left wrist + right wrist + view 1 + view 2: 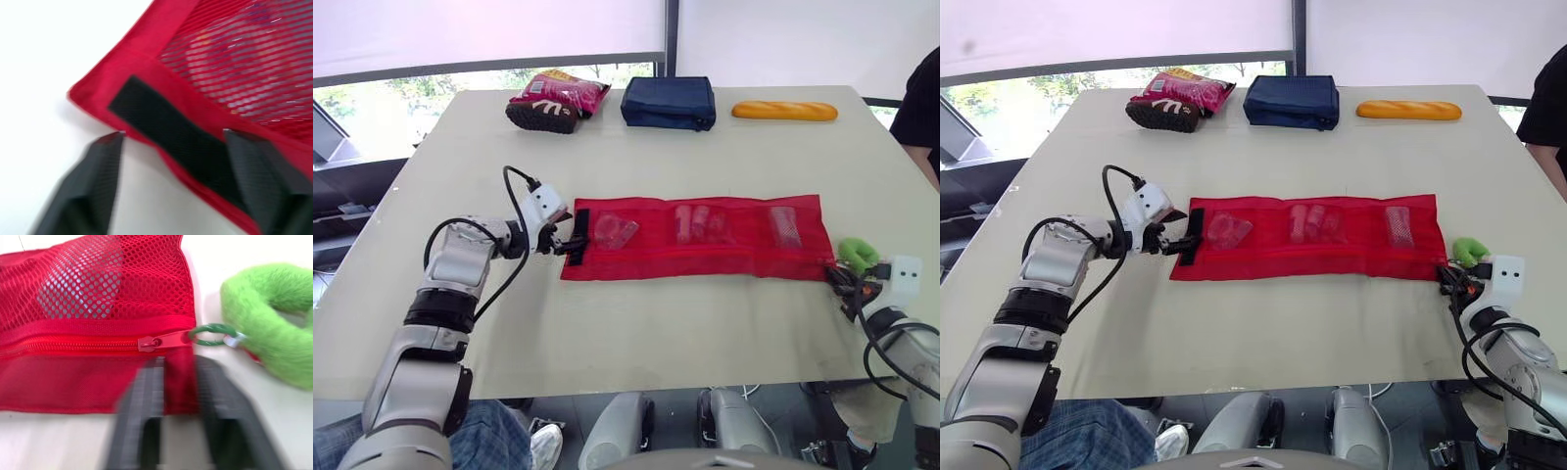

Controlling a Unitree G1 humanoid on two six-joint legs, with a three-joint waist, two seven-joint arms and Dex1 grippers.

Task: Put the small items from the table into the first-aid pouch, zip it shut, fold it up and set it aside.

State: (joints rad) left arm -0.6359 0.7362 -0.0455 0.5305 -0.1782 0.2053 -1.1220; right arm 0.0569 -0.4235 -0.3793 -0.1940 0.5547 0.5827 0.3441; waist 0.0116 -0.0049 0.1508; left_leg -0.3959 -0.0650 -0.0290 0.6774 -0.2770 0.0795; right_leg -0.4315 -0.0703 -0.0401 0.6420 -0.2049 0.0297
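Zipped red first-aid pouch [695, 238] lies flat mid-table; folding seems next. Left gripper [171, 137], wide open and empty, straddles its black Velcro tab [146, 105]; right gripper [180, 363], narrowly parted, straddles the near right corner. Both must pinch.

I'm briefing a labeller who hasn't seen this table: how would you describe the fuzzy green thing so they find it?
On the beige table lies a long red mesh pouch. At its end by the right tool, a fuzzy green loop is joined to the zipper pull by a small green ring. Nothing else on the table is green or furry.
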